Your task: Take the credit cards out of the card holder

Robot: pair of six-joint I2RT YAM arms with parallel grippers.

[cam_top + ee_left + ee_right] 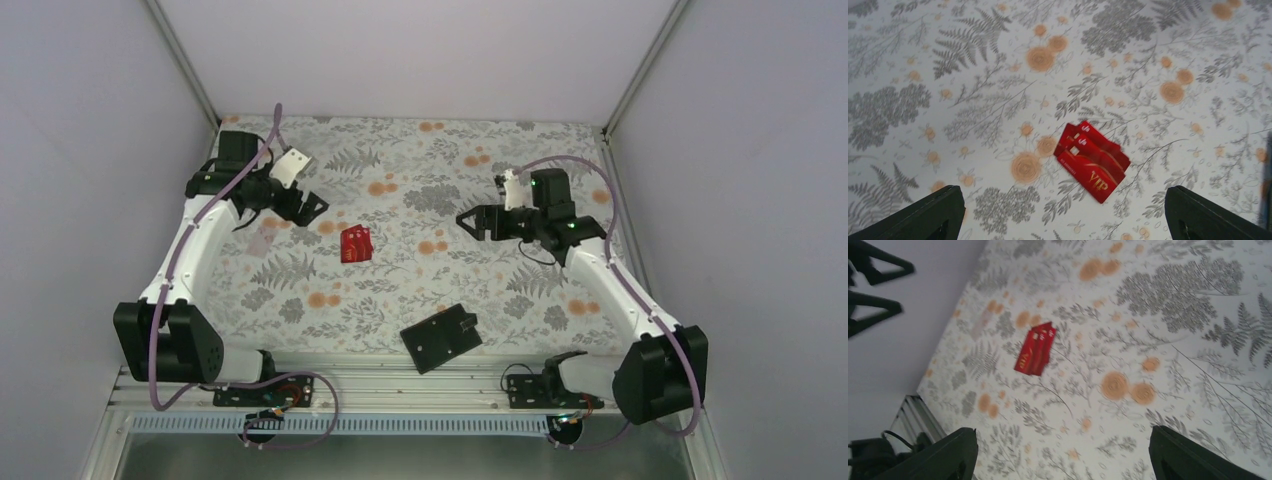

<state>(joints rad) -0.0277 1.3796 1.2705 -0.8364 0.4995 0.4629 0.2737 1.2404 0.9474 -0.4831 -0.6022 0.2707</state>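
Observation:
The red credit cards [356,243] lie fanned in a small stack on the floral cloth at middle left. They also show in the left wrist view [1093,160] and the right wrist view [1034,349]. The black card holder [441,337] lies flat near the front edge, apart from the cards. My left gripper [308,209] is open and empty, raised just left of the cards. My right gripper [470,222] is open and empty, raised at the right, well away from the cards and the holder.
The floral cloth [420,170] covers the table. Grey walls close in the left, back and right. A metal rail [400,385] runs along the near edge by the arm bases.

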